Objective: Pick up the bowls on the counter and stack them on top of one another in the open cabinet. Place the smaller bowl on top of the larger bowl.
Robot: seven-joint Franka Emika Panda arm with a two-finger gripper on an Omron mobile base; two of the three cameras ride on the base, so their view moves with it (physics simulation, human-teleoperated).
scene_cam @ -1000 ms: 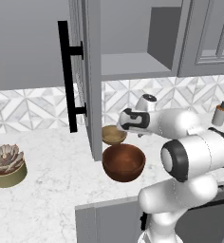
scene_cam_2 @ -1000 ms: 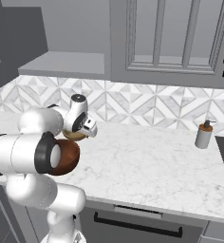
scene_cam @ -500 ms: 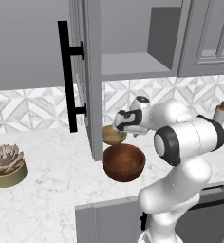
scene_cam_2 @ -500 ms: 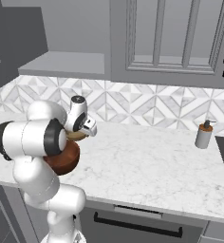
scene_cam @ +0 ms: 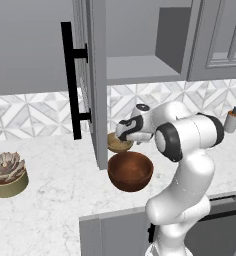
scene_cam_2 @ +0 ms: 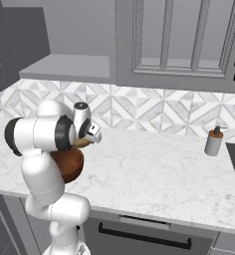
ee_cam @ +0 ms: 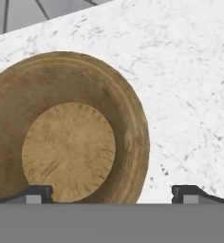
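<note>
The smaller bowl, shallow and light tan, sits on the counter just behind the larger bowl, which is glossy reddish-brown. My gripper hangs open right above the small bowl. In the hand view the smaller bowl lies close below; the gripper straddles its near rim, one fingertip over the bowl's inside and the other over the counter. From the right, the larger bowl is partly behind my arm. The open cabinet's shelf is bare above.
The cabinet door with its black bar handle stands open just left of the bowls. An olive pot with a succulent sits far left. A soap bottle stands by the backsplash to the right.
My hand has moved left and slightly down, closer over the small bowl, and the elbow has swung up. Both bowls have stayed put. The jaws remain wide.
</note>
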